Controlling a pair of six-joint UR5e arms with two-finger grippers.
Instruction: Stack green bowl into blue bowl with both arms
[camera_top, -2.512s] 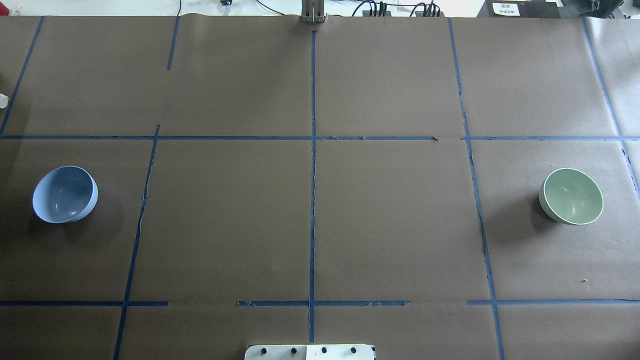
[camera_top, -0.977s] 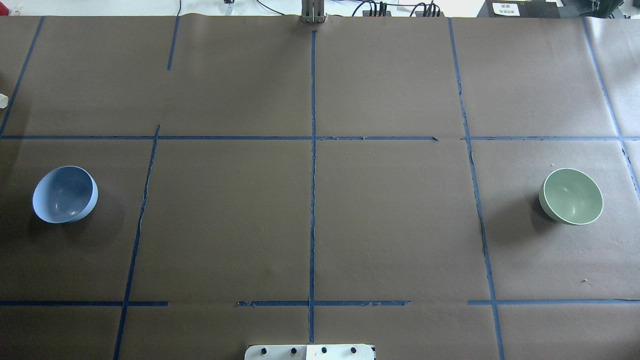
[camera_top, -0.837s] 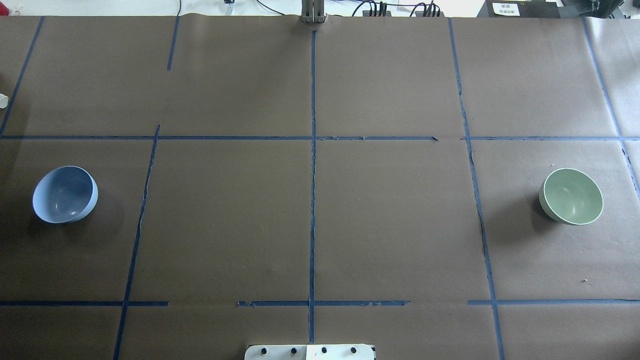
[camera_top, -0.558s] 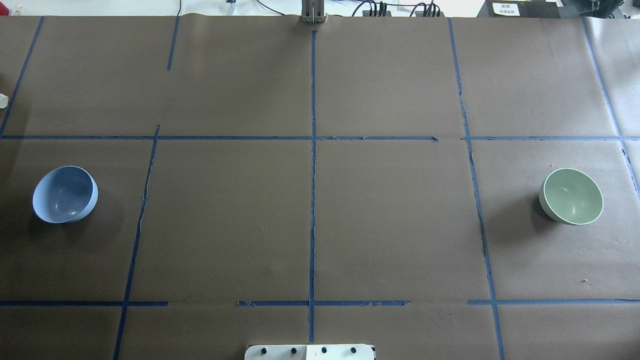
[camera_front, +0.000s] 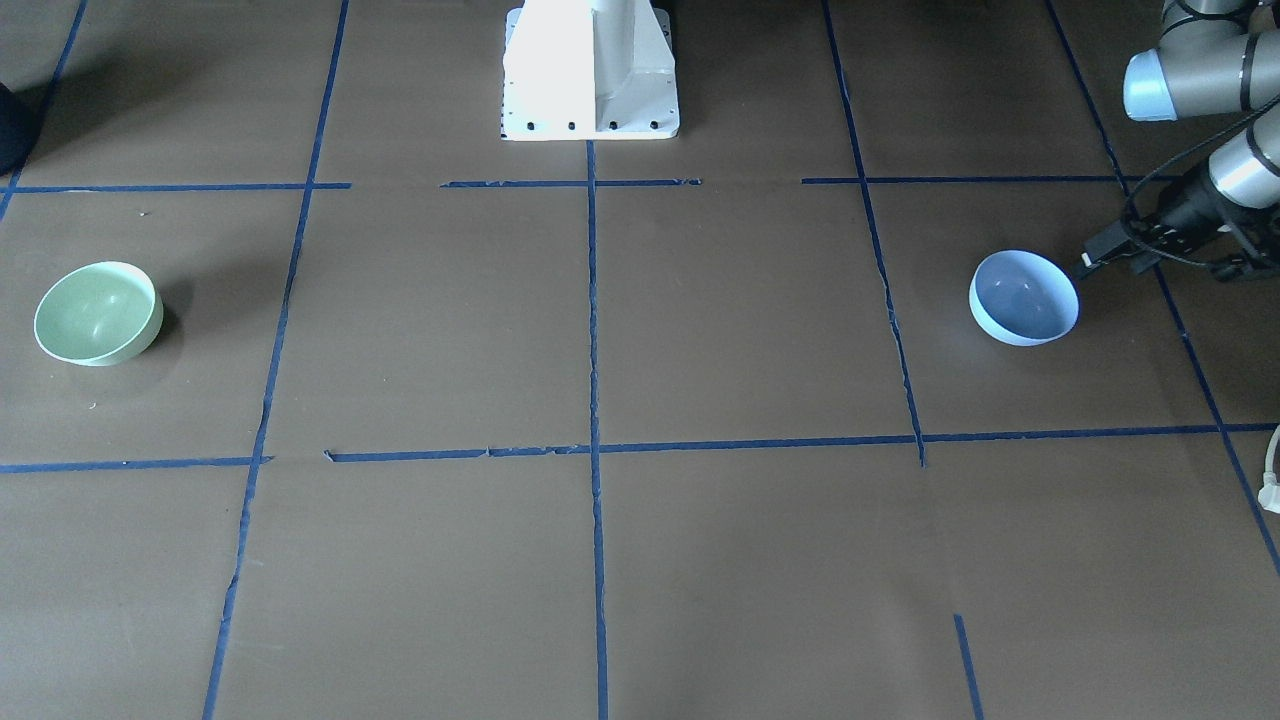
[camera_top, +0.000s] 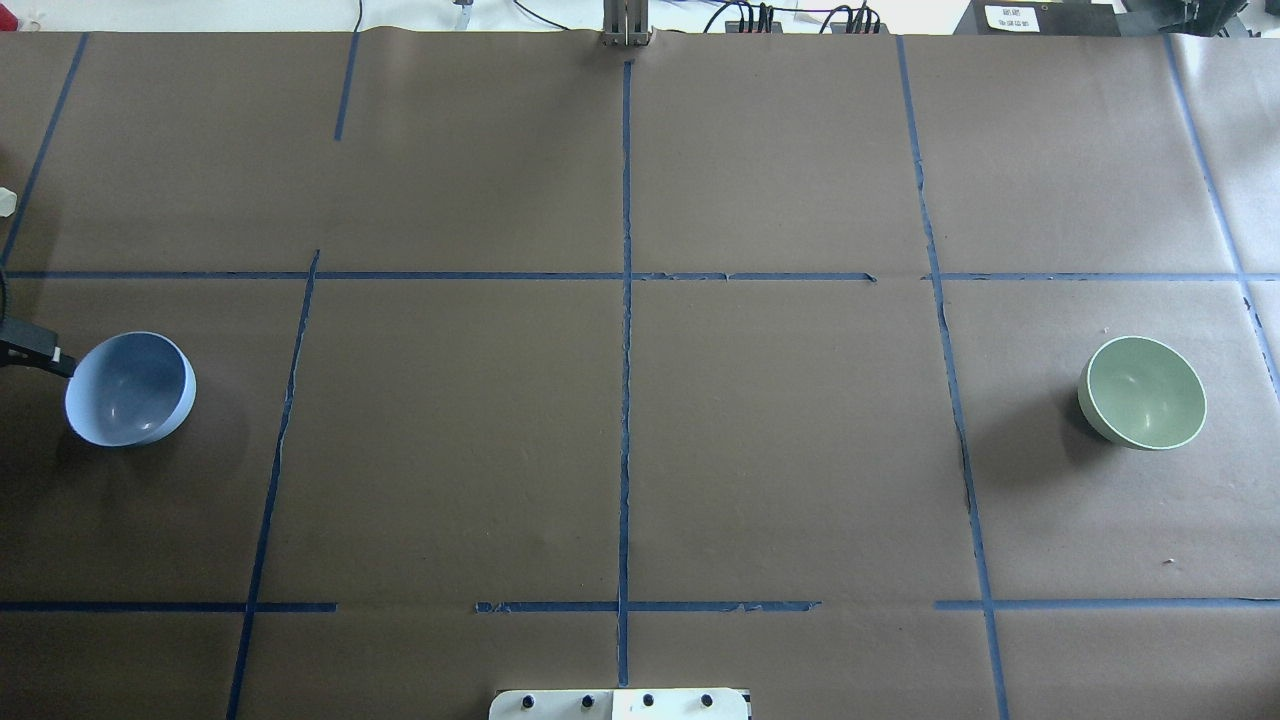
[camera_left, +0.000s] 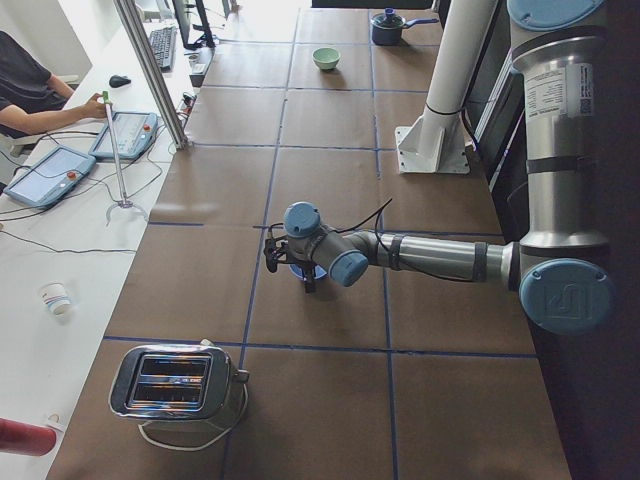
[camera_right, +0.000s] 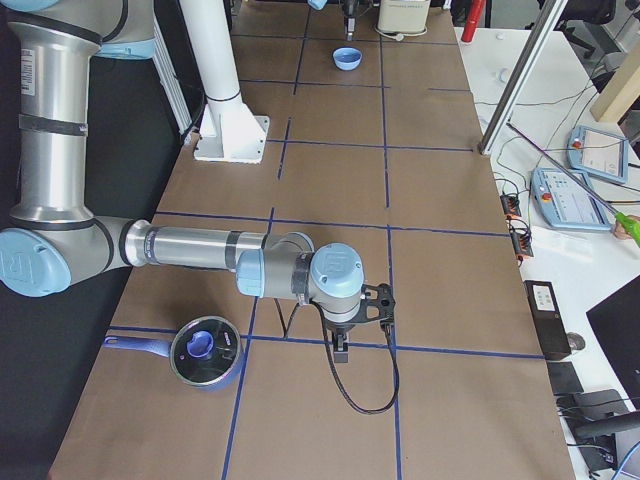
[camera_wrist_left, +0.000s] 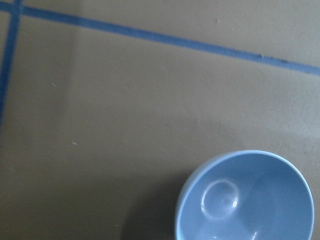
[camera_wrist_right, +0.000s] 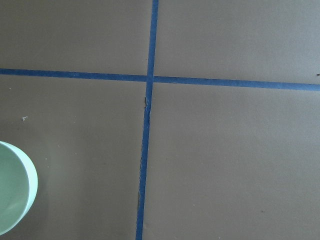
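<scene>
Since a moment ago the left gripper (camera_top: 40, 355) has come in over the table (camera_top: 450, 450) edge. Its black tip sits right at the rim of the upright blue bowl (camera_top: 130, 389); whether its jaws are parted cannot be told. Well apart from it, the green bowl (camera_top: 1143, 392) stands near the right gripper (camera_right: 342, 348), whose jaw state also cannot be told.

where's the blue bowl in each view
Front-facing: blue bowl, right side.
Overhead: far left.
Exterior left: centre, mostly hidden under the left arm; a sliver shows.
Exterior right: top edge, at the table's far end.
Left wrist: lower right corner.
Right wrist: not in it.
Shared landmark: the white base, seen in all four exterior views.
</scene>
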